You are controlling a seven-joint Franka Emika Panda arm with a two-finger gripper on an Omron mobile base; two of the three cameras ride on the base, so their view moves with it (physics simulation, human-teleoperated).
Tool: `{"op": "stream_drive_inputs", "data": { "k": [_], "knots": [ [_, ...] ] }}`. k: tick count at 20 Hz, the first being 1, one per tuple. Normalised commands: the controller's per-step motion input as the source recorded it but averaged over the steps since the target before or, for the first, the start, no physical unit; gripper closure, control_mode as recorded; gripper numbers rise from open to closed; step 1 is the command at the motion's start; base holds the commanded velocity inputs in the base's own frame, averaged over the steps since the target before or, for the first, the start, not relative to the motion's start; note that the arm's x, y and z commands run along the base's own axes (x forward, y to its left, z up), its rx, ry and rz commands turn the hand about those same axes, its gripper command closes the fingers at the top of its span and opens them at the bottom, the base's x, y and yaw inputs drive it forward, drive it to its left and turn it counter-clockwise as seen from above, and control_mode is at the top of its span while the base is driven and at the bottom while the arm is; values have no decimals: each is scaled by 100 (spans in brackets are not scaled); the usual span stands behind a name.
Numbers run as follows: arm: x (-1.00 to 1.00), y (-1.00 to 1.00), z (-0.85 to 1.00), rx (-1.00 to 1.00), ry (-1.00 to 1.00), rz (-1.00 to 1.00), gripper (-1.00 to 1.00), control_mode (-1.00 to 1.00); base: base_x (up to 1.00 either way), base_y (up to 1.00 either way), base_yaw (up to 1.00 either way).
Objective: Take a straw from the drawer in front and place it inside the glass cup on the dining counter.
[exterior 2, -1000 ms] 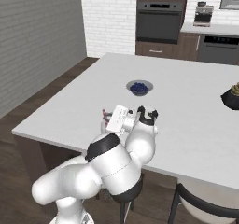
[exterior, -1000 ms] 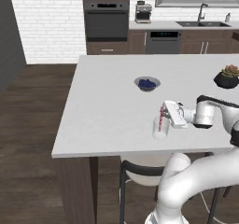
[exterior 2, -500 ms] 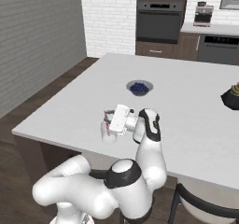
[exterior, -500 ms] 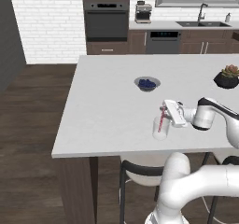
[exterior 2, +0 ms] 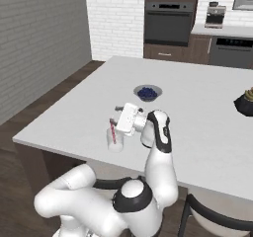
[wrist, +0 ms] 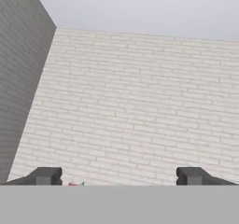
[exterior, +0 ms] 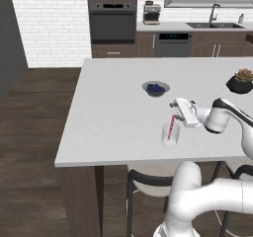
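The glass cup [exterior: 169, 136] [exterior 2: 115, 142] stands on the white dining counter [exterior: 113, 107] [exterior 2: 197, 107] near its front edge. The red-and-white straw [exterior: 171, 127] [exterior 2: 113, 131] leans inside the cup, its top poking above the rim. My gripper [exterior: 174, 107] [exterior 2: 115, 115] hovers level just above the cup, at the straw's top end. In the hand view its fingertips [wrist: 45, 175] are spread wide with nothing between them, and a speck of the straw's red tip [wrist: 74, 184] shows low between them. My gripper is open. The drawer is under the wall oven.
A grey bowl of blue berries [exterior: 156, 88] [exterior 2: 147, 92] sits behind the cup. A dark potted plant [exterior: 241, 80] [exterior 2: 246, 101] stands at the counter's right. A stool [exterior: 148, 179] is tucked under the front edge. The hand camera faces a white brick wall [wrist: 130, 101].
The arm's elbow and forearm have swung while the hand stayed beside the cup. The straw remains standing in the cup.
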Motion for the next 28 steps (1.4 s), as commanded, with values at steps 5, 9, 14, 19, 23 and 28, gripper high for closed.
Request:
{"op": "stream_drive_inputs", "data": {
  "k": [5,9,14,19,23,28],
  "knots": [
    [-11,0,80,0,-1,-5,-100,-100,0,0,0],
    [-16,0,88,-2,0,-10,-100,-100,0,0,0],
    [-24,0,75,-11,-1,-13,-100,-100,0,0,0],
    [-33,0,65,-18,-1,-14,-100,-100,0,0,0],
    [-28,1,57,-20,0,-11,-100,-100,0,0,0],
    [-26,6,39,-18,0,-10,-100,-100,0,0,0]
  ]
}}
